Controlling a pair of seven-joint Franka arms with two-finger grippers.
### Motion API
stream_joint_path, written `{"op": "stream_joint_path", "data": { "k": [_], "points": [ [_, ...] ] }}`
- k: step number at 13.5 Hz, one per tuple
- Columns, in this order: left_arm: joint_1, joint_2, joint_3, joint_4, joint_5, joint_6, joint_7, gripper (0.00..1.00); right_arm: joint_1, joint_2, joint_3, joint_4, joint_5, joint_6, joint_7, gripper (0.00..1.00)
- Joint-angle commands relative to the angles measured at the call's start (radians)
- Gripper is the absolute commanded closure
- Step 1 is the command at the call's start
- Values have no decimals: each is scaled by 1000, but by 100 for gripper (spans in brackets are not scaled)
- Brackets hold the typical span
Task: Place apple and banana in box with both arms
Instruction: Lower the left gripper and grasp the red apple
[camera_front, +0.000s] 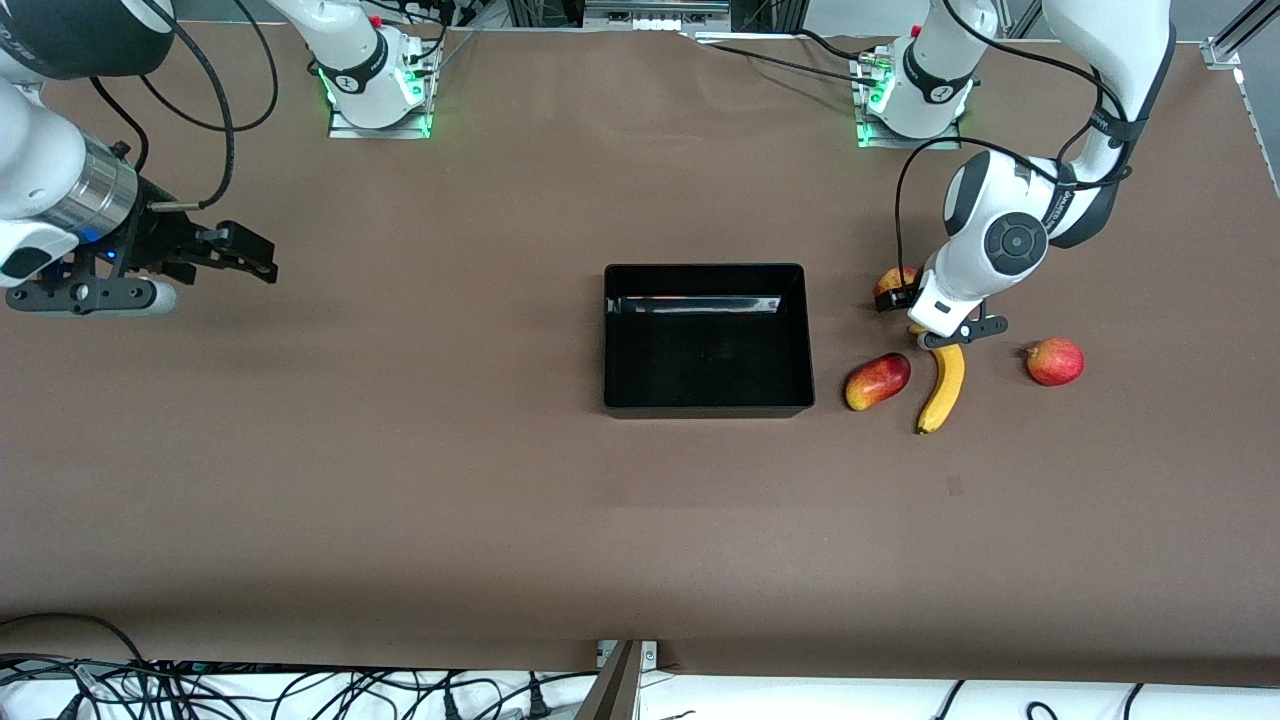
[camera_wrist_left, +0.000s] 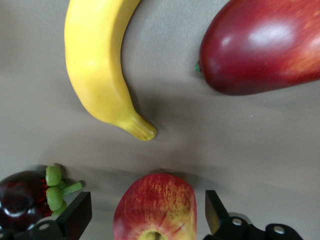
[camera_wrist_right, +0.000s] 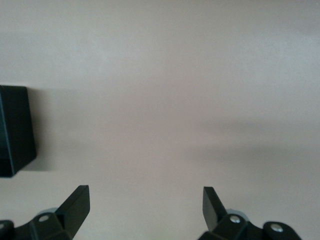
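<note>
Table (camera_front: 400, 480) first: bare brown cloth with everything staged around the middle. The box (camera_front: 707, 338) sits open-topped and empty at centre, reachable by both arms, which looks deliberate for a shared drop-off. The left gripper (camera_wrist_left: 145, 217) is down low at the fruit cluster toward the left arm's end, fingers (camera_wrist_left: 75, 215) spread wide with the apple (camera_wrist_left: 156, 207) sitting between them, not yet squeezed, so it seems lined up for a grasp. The right gripper (camera_front: 215, 252) hangs over bare cloth toward the right arm's end, fingers apart, on the move. The banana (camera_front: 942, 385) lies just nearer the camera than the apple, untouched. The oval red-and-yellow fruit (camera_front: 877, 381) rests between banana and box; the plain red fruit (camera_front: 1054, 361) sits apart; a small dark fruit (camera_wrist_left: 25, 197) hugs one left finger.
</note>
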Motion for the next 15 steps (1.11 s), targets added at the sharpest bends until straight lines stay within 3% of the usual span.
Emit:
{"op": "stream_joint_path", "data": {
  "k": [1, 4, 5, 8, 9, 12, 15],
  "points": [
    [1, -34, -3, -54, -12, 15, -6, 0, 80, -68, -101, -84, 19, 20, -47, 0],
    [-3, -25, -5, -65, -12, 17, -6, 31, 169, -74, -190, -93, 16, 32, -67, 0],
    [-2, -25, -5, -64, -12, 18, -7, 38, 170, -75, -195, -94, 13, 37, -69, 0],
    [-2, -25, -5, -56, -14, 17, -6, 78, 170, -74, -195, -87, 5, 32, -70, 0],
    [-2, -32, -5, -50, -14, 11, -4, 85, 170, -72, -195, -84, 3, 30, -69, 0],
    [-14, -57, -27, 92, -17, -130, -7, 83, 169, -69, -195, -81, 0, 33, -70, 0],
    [-22, 10, -121, 457, -18, -497, -120, 83, 167, -55, -193, -44, -9, 26, -67, 0]
  ]
}}
